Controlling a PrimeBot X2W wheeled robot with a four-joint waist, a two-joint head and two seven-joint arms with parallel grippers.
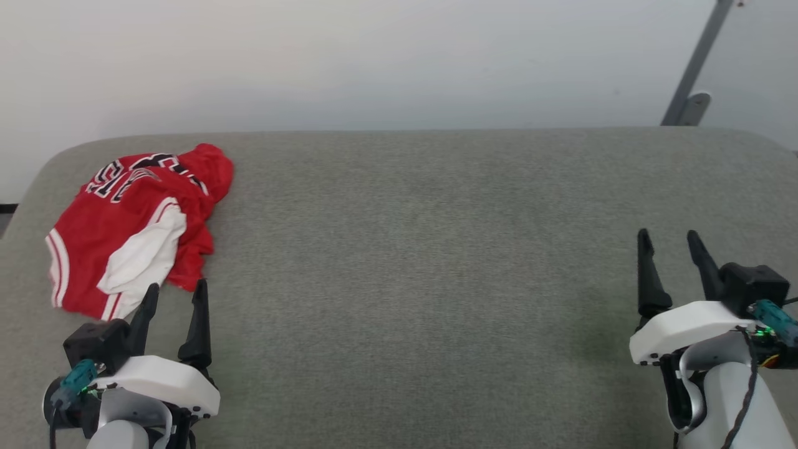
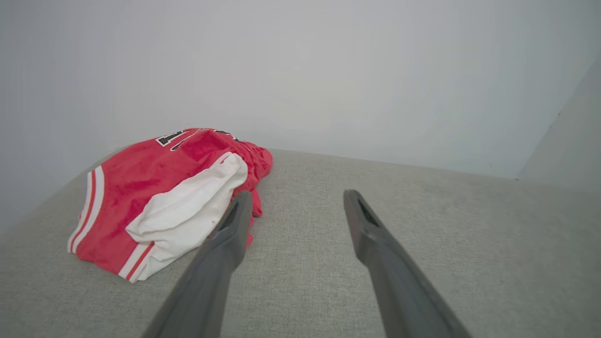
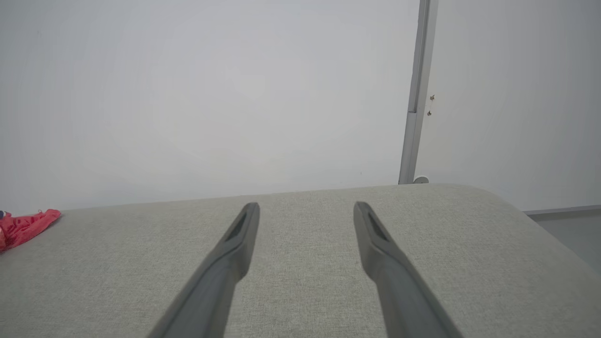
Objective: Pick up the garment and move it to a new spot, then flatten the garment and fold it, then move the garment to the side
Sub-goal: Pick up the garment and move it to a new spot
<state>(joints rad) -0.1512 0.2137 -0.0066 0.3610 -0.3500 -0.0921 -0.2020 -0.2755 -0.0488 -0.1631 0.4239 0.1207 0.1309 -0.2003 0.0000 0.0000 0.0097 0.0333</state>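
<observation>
Cloth in a crumpled heap lies at the upper left of the head view: the garment (image 1: 131,212) (image 2: 141,197), a small red jersey-style T-shirt with white short sleeves and red-and-white striped trim. It rests on the grey-green fabric-covered tabletop (image 1: 405,249), close to that surface's rounded far-left corner. The heap's long axis runs on a diagonal, from the striped trim at the lower left up to a bunched red fold at the upper right. Black, white-edged lettering shows on the upper end, partly folded under and not readable. One white sleeve lies along the same diagonal on the heap's lower right side.

At the lower left of the head view the left gripper (image 1: 177,287) (image 2: 296,195) points up the frame, its jaws apart and empty. One finger ends just beside the white sleeve; contact cannot be told. At the lower right the right gripper (image 1: 668,235) (image 3: 306,206) stands well apart from the shirt, jaws apart over bare tabletop. In the right wrist view a red edge of the garment (image 3: 23,227) shows at the far left. Behind the tabletop is a plain pale wall (image 1: 374,62), with a slim grey metal post (image 1: 695,68) (image 3: 415,117) at the upper right.
</observation>
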